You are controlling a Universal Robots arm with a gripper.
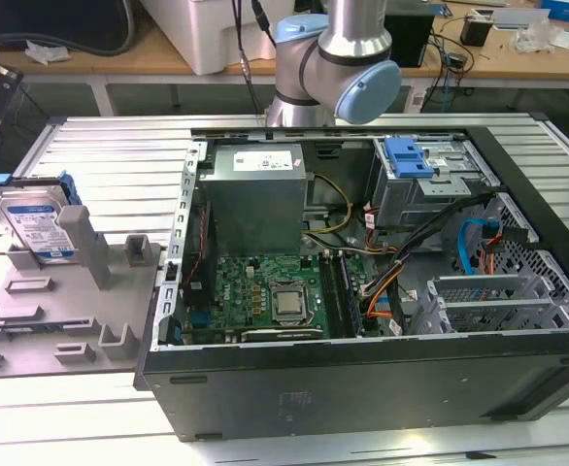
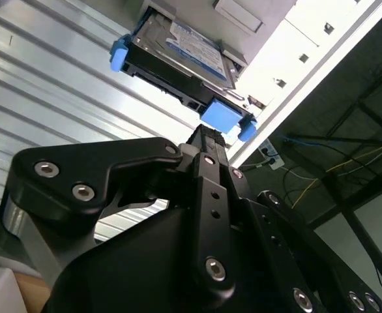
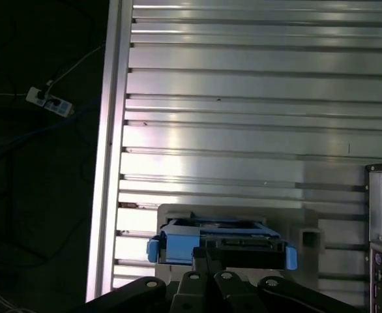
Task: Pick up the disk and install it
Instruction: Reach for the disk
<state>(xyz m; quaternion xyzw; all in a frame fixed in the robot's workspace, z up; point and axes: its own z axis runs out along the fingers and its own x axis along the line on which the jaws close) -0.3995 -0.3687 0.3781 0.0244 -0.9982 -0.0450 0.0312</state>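
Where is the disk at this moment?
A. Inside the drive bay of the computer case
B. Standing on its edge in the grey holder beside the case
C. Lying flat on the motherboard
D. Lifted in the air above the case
B: in the exterior view the disk stands on its edge in the grey holder, to the exterior view's left of the open computer case.

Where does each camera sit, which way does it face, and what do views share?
Exterior view: off the robot, looking down into the open computer case and at the disk at the exterior view's left; the arm shows.
Second wrist view: on the arm, looking past the gripper at the disk.
First wrist view: on the arm, looking over the gripper at the disk and ribbed table.
Shared: all three show the disk; both wrist views show the gripper.
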